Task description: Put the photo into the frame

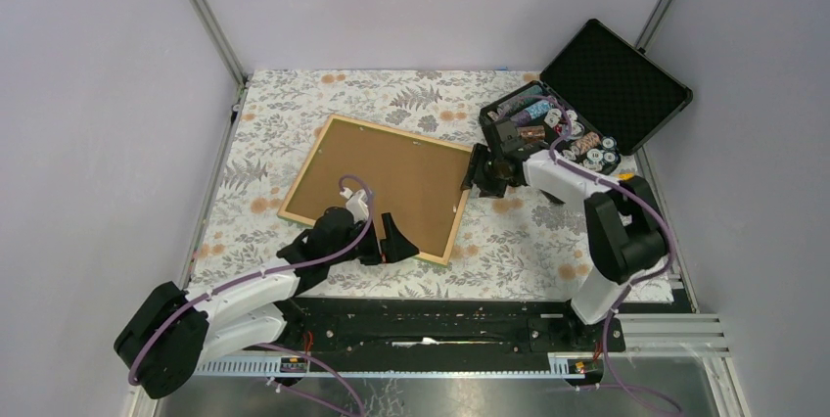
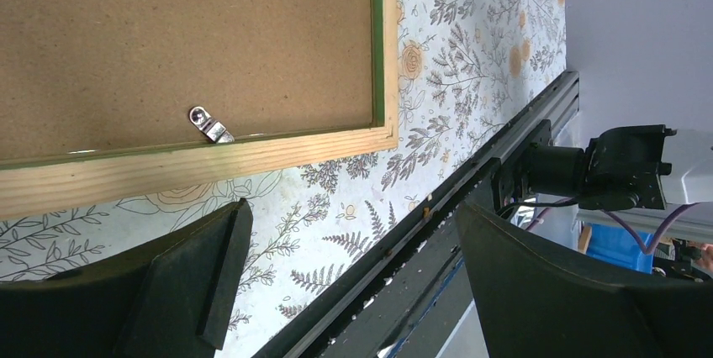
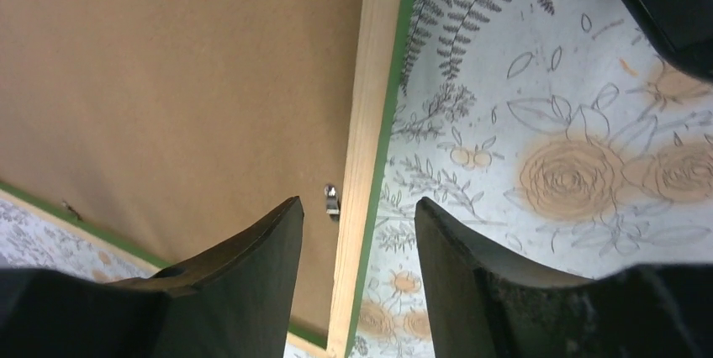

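Frame [image 1: 462, 197] lay back-up on table [image 1: 548, 241], its right rail running between the parted, empty jaws of right gripper [image 3: 357, 207], clip [image 3: 332, 200] just ahead. Left gripper [image 2: 351, 207] held its jaws wide open off the near-right corner.

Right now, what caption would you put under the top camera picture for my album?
Left gripper and right gripper by the edges of the face-down frame on flowery cloth.

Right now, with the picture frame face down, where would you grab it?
Probably its right wooden rail, from straight above. The frame lies flat, so only that rim offers two faces: one finger inside over the backing panel, one outside. The right gripper hangs there.
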`<state>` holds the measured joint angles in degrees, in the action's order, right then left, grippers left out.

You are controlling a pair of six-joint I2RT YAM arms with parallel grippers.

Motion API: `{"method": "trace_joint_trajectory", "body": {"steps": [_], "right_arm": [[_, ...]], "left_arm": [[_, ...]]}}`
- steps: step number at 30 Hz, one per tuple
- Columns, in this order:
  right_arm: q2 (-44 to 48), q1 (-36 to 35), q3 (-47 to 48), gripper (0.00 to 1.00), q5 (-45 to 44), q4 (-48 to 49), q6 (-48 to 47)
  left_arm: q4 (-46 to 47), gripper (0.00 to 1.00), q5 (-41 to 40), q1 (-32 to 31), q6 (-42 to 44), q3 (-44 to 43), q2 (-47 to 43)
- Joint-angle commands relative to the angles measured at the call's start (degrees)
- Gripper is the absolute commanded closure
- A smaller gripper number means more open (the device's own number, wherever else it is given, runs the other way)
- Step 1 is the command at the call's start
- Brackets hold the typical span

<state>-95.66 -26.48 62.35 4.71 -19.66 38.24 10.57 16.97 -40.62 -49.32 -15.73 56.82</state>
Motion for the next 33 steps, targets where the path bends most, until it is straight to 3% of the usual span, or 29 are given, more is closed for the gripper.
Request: {"method": "trace_joint_trajectory", "body": {"steps": [1,6,10,15,18,22,26,29,31,33], "right_arm": [[-4.8,0.8,3.7,0.42,1.5,2.6,1.6],[-10.9,1.2,6.8,0.45,2.5,3.5,-1.0],[-15.5,1.2,10.8,0.56,3.3,3.7,-5.0],[-19.7,2.7,15.4,0.71,5.0,3.6,-20.2],[-21.9,4.4,18.3,0.72,9.6,2.5,-30.0],[-25.5,4.5,23.3,0.73,14.2,-1.1,-35.0],[-26.7,4.5,26.1,0.69,15.0,-1.8,-33.6],[-26.2,4.5,29.6,0.58,11.0,-6.3,-28.0],[-25.4,4.5,32.6,0.44,6.3,-12.7,-21.1],[-23.9,4.3,33.1,0.36,6.8,-16.8,-18.4]], "left_arm": [[3.4,0.01,-1.3,-0.2,1.3,1.0,-1.1],[3.1,0.01,-3.5,-0.2,4.4,0.8,0.6],[5.4,0.01,-4.3,-0.1,4.2,1.5,2.9],[7.3,0.01,-4.0,-0.1,4.0,2.2,3.8],[8.1,0.01,-3.5,0.1,4.1,3.0,2.7],[8.8,0.01,-3.6,0.7,3.6,4.1,1.3],[9.6,0.01,-2.7,1.0,3.6,4.2,1.7],[9.8,0.01,-2.6,1.2,3.6,4.2,2.1],[9.8,0.01,-2.5,1.3,3.5,4.1,2.4],[9.8,0.01,-2.4,1.3,3.6,4.0,2.9]]}}
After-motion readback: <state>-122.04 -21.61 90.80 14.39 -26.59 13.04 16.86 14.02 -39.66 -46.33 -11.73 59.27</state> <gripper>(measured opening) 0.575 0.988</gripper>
